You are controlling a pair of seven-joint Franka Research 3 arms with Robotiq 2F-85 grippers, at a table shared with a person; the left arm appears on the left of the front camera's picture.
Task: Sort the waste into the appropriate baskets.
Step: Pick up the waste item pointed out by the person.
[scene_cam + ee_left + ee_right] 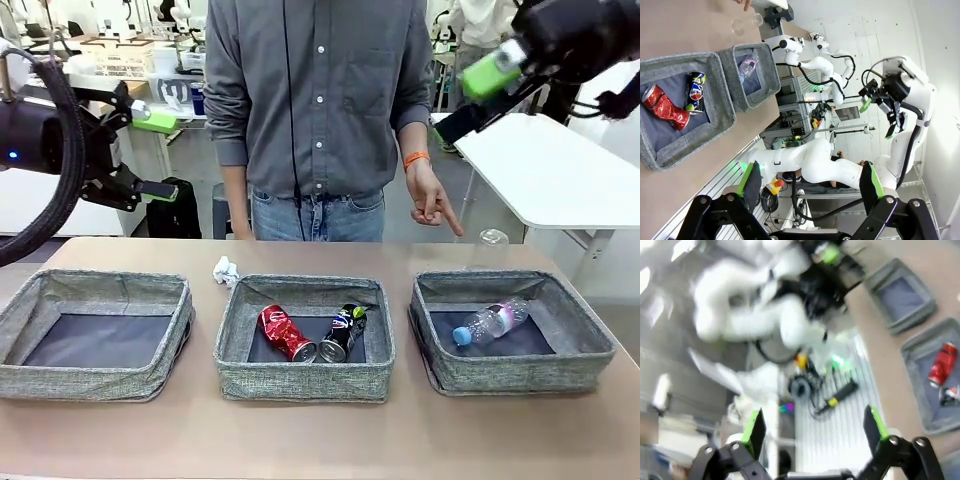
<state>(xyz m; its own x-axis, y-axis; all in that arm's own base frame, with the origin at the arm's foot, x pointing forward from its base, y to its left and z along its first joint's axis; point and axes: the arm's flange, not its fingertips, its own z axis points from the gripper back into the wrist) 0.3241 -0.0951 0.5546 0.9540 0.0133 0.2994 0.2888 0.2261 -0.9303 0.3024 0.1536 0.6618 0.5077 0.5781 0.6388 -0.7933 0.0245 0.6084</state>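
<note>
Up high, the left gripper (158, 156) and right gripper (475, 98) were both spread wide, empty.
The crushed red can (286, 333) and dented dark can (343, 332) lay together in the middle basket (305, 378), and the blue-capped clear bottle (490, 323) in the right basket (520, 372). The crumpled paper (226, 271) and clear cup (491, 243) sat on the table behind them.

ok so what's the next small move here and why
Probably lower the open left tool toward the crumpled white paper: it lies on the table behind the left corner of the middle grey woven basket, outside every basket, on that arm's side.
</note>
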